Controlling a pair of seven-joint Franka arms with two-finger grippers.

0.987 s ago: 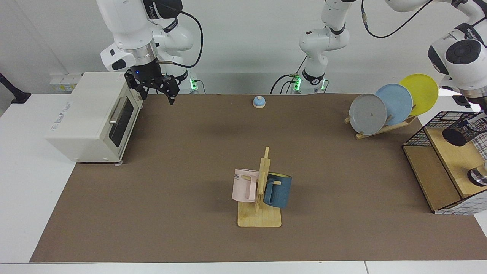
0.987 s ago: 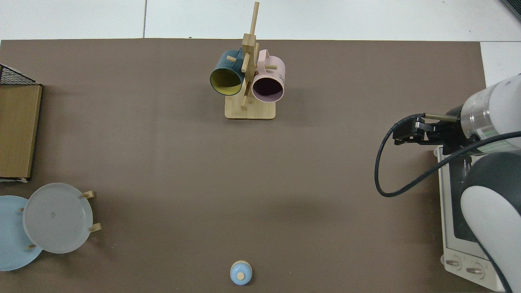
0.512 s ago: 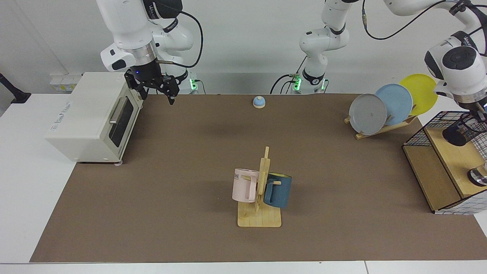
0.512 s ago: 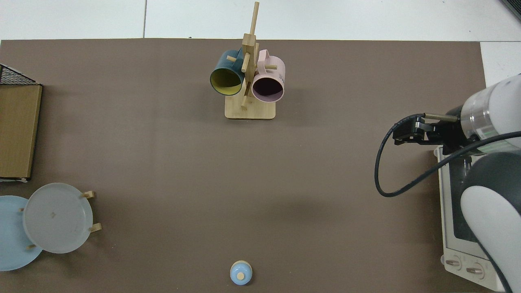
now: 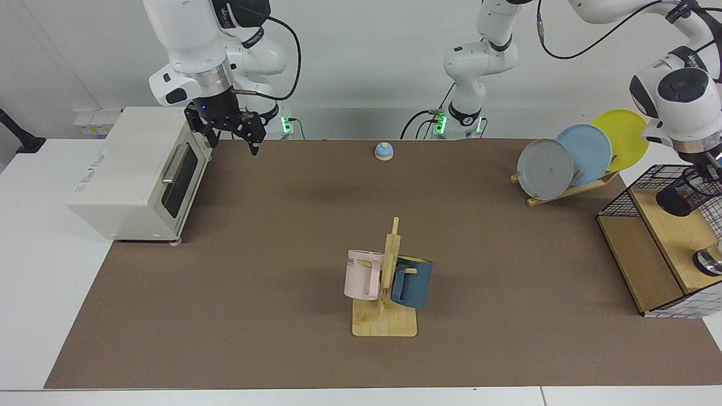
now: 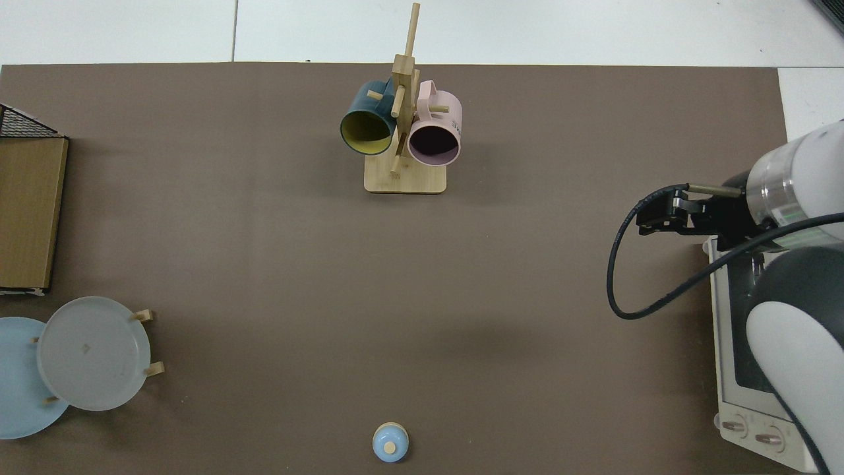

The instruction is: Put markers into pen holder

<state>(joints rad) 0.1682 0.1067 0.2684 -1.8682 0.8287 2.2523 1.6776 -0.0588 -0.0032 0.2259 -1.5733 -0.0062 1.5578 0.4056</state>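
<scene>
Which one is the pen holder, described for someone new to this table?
In the facing view, find the large black wire basket with wooden shelves beside the plate rack. On its top shelf, under the left gripper, is the small black wire-mesh cylindrical pen holder, tilted. Unlike the shiny metal cup nearby, it is dark see-through mesh.

You see the pen holder [image 5: 683,197], a small black wire-mesh cup, tilted with its base toward you, resting on the wooden shelf [image 5: 674,231] at the facing view's right edge.
</scene>
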